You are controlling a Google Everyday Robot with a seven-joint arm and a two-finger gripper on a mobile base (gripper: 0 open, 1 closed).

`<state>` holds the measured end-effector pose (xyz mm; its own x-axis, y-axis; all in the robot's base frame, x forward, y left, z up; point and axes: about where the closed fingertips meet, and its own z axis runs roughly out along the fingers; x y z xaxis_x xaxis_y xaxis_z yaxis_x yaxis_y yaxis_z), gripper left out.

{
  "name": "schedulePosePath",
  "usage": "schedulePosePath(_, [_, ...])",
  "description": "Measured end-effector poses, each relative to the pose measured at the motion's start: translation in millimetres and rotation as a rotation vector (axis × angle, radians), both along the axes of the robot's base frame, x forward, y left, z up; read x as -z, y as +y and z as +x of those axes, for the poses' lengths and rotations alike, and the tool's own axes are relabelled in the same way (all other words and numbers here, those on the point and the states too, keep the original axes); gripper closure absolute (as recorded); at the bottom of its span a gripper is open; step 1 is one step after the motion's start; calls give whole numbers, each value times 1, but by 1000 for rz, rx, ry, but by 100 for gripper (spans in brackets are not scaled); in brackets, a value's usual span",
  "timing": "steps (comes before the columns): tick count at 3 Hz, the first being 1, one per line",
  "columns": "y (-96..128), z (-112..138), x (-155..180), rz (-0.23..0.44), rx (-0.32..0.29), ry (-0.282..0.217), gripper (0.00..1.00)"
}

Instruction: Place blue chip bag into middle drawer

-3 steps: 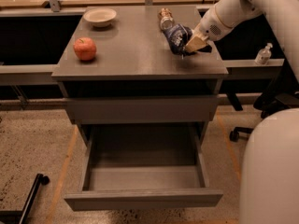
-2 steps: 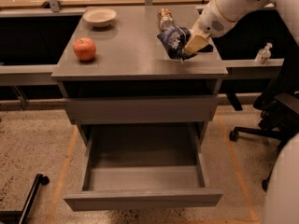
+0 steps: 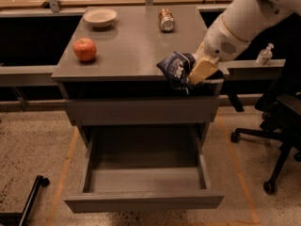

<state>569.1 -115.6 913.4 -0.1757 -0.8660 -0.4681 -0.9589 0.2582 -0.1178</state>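
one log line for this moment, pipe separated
phase: carrying | gripper: shut on blue chip bag, at front-right edge of cabinet top | middle drawer: pulled open, bag not yet in it

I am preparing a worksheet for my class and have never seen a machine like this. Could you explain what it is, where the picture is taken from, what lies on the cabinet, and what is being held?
The white limb on the right is a robot's arm, ending in a two-finger gripper. A single camera looks down at a grey cabinet from the front. The gripper, at the front edge of the cabinet top, pinches a blue chip bag. On the top lie an apple, a bowl and a can. Below, the middle drawer stands pulled open.
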Motion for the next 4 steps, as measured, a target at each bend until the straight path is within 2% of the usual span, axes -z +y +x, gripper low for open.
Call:
schedulePosePath(1, [-20, -68, 57, -35, 20, 223, 100])
schedulePosePath(2, [-17, -64, 54, -33, 17, 207, 100])
schedulePosePath(3, [1, -71, 71, -52, -51, 200, 100])
schedulePosePath(4, [19, -88, 118, -36, -97, 248, 100])
